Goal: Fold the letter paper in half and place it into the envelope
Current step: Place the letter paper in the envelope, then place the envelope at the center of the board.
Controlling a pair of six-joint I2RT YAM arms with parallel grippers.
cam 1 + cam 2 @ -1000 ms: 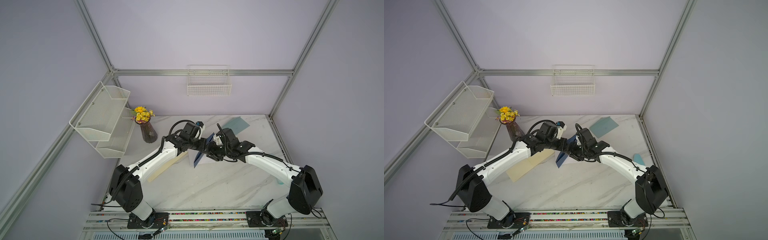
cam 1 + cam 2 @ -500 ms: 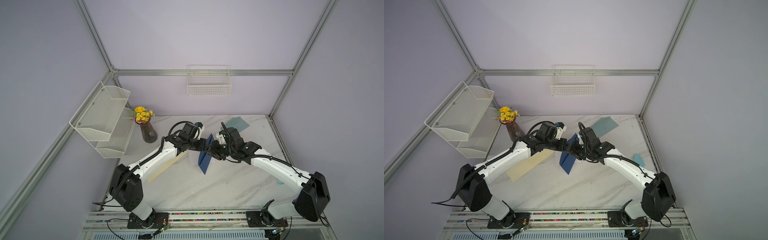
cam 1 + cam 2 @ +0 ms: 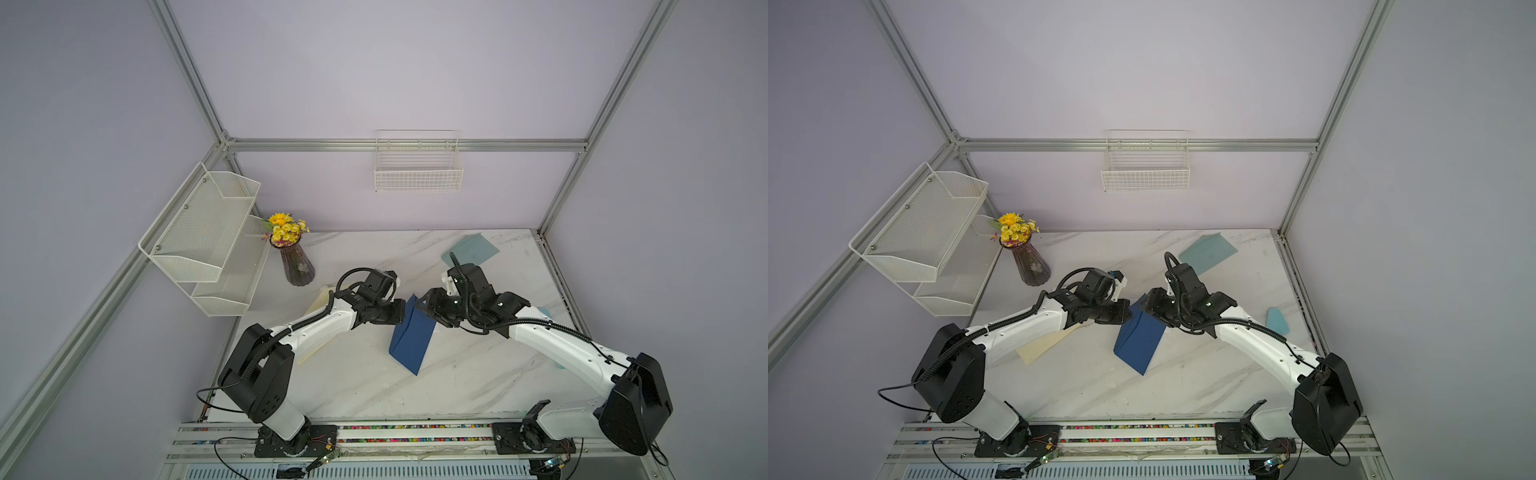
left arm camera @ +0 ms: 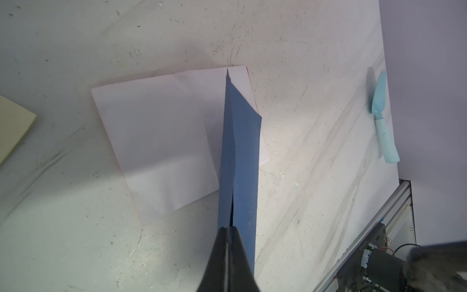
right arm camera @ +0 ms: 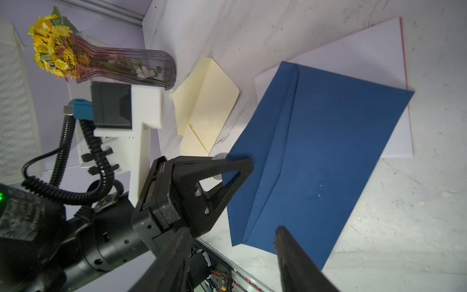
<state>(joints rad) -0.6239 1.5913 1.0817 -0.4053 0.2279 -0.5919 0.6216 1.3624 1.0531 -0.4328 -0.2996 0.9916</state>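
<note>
A: What has the left gripper [image 4: 227, 228] got?
B: It's clamped tight on an edge of the blue envelope [image 4: 240, 151], holding it up on edge.
A: And the right gripper [image 5: 232, 228]?
B: Spread wide, gripping nothing. In its wrist view the envelope's corner shows between its two fingers.
A: The letter paper [image 4: 156, 141]?
B: Lying flat on the table [image 4: 303, 63], beneath the raised envelope and partly hidden by it.
</note>
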